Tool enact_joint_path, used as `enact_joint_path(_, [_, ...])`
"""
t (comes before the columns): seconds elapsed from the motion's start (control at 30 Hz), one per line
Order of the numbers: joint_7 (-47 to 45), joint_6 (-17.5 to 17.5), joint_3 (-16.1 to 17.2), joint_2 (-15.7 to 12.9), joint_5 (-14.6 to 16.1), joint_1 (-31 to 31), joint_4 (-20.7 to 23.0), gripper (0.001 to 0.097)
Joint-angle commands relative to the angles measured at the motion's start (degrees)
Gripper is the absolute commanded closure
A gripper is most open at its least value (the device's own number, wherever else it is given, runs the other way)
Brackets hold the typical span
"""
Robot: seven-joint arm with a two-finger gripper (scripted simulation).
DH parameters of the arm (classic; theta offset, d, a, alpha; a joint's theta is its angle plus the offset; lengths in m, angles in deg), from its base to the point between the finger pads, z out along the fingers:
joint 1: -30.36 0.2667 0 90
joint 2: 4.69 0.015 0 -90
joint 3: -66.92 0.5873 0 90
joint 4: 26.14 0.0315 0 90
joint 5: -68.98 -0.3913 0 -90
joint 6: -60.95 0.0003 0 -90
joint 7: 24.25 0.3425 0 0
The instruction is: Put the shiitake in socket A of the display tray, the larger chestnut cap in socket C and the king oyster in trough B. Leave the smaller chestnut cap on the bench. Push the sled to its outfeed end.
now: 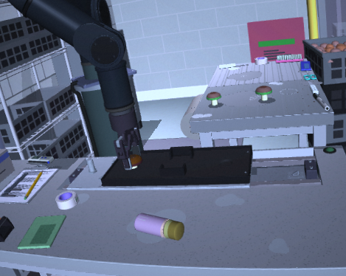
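Observation:
The shiitake (135, 160), an orange-brown cap, is partly hidden behind my gripper (127, 159) at the left end of the black display tray (177, 166). My gripper is open and holds nothing; its fingers still stand around the cap. The tray sits on its sled along the rail, with raised blocks near its middle. The king oyster (159, 226), a lilac stem with an olive cap, lies on its side on the front bench. Two chestnut caps stand upright on the raised rear table, the smaller one (213, 98) to the left and the larger one (263, 92) to the right.
A crate of brown produce (334, 55) sits at the far right behind the rear table. A tape roll (66, 199), a green pad (42, 231) and a clipboard with pencil (24, 184) lie on the left of the bench. Wire shelving stands on the left.

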Motion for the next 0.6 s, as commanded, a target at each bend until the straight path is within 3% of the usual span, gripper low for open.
enact_joint_path(0.0, [0.0, 0.0, 0.1, 0.1, 0.0, 0.0, 0.0, 0.0181])
enact_joint_path(0.57, [-2.0, -0.7, 1.5, 2.5, -3.2, -0.6, -0.5, 0.0181])
